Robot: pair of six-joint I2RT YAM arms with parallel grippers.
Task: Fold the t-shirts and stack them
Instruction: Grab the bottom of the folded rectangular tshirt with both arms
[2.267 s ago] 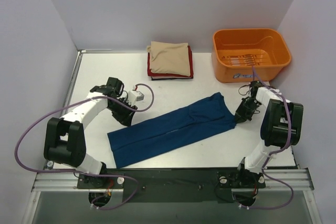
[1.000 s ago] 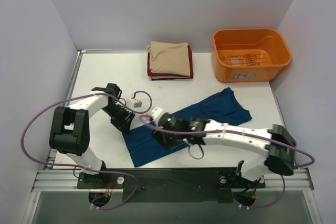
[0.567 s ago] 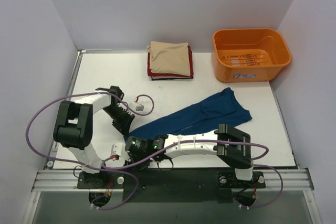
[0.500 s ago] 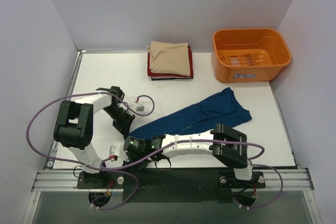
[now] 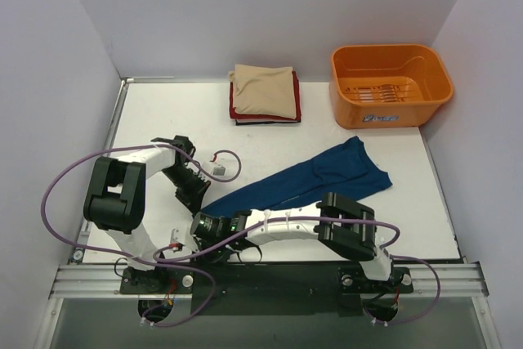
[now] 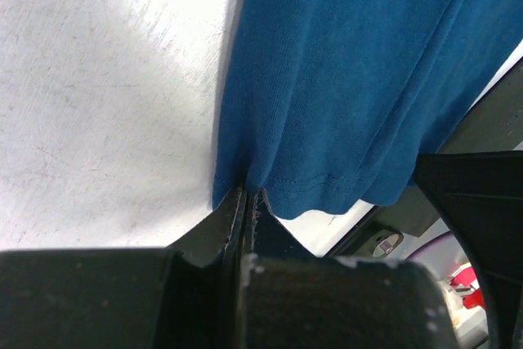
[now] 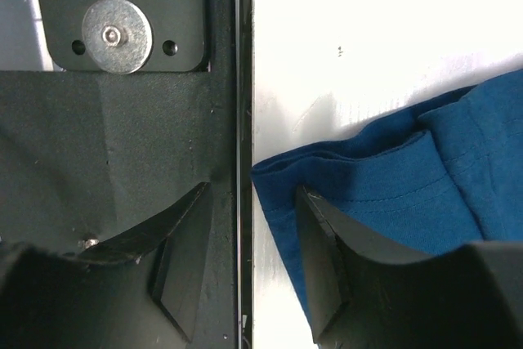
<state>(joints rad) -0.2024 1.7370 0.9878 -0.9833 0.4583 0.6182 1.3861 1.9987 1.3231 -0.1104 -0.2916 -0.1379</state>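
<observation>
Two arms meet at one end of the long dark blue cloth t-shirt (image 5: 310, 179). It lies in a narrow band on the white counter (image 5: 163, 112), running from 8 o'clock to 2 o'clock. The left end effector (image 6: 248, 199) is pinched tight on the hem at the 8 o'clock end. The right end effector (image 7: 253, 194) has its fingers spread apart at the other corner of that end, by the black rail (image 5: 270, 271) at 6 o'clock. It grips nothing.

The pile of folded shirts (image 5: 263, 94), beige on red on dark, sits at 12 o'clock. The orange plastic tub (image 5: 391, 83) is at 1 o'clock.

The fold looks about half done. Next, the right end effector likely needs to close on its corner. Then both can lift this end and lay it over the far end.
</observation>
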